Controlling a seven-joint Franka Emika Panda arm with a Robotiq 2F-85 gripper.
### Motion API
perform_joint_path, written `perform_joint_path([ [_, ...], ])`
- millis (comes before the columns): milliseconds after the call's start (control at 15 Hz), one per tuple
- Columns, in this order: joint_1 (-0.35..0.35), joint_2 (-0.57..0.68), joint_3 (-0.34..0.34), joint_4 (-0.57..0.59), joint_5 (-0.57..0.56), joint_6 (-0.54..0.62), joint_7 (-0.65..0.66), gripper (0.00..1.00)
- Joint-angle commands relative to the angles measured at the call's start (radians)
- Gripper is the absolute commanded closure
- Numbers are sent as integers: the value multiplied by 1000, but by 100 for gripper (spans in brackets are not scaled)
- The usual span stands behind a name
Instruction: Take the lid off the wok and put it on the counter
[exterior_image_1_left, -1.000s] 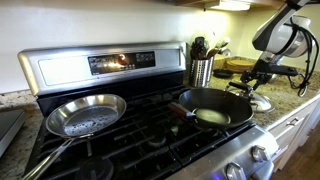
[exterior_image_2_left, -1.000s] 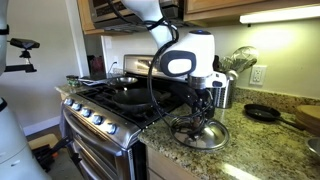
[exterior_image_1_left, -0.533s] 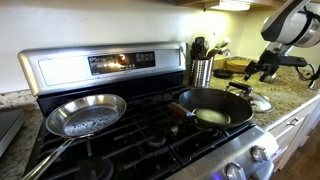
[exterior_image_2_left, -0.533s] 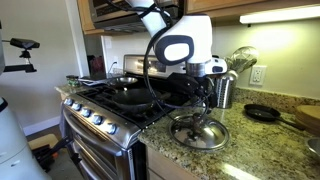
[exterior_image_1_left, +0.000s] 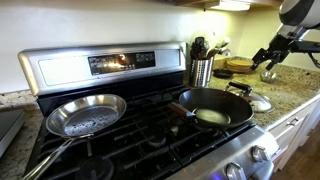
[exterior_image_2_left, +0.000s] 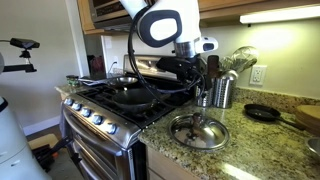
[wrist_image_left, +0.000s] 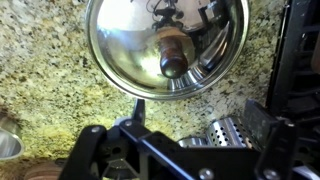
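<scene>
Silver skillet (exterior_image_1_left: 85, 113) on the stove's left side, idle. Wok (exterior_image_1_left: 212, 107) at its 3 o'clock, uncovered, dark interior showing. Lid (exterior_image_1_left: 255, 102) lies just off the wok's 3 o'clock on the speckled worktop (wrist_image_left: 40, 80), knob (wrist_image_left: 172, 58) up and centred; in the wrist view it looks settled flat. Tool (exterior_image_1_left: 267, 68) hangs at the lid's 12 o'clock, clear of it, fingers spread wide with nothing between. Judgement: placement looks done, only the retreat is left. Best taken straight up, fingers apart so neither clips the knob nor drags the rim, and steering away from the utensil crock (exterior_image_1_left: 202, 68) at the lid's 10 o'clock.
</scene>
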Motion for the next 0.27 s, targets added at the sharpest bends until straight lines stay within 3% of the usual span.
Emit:
perform_joint_path([
  [0,0,-3,0,-4,-1,0,0,0],
  [200,0,-3,0,-6,-3,0,0,0],
])
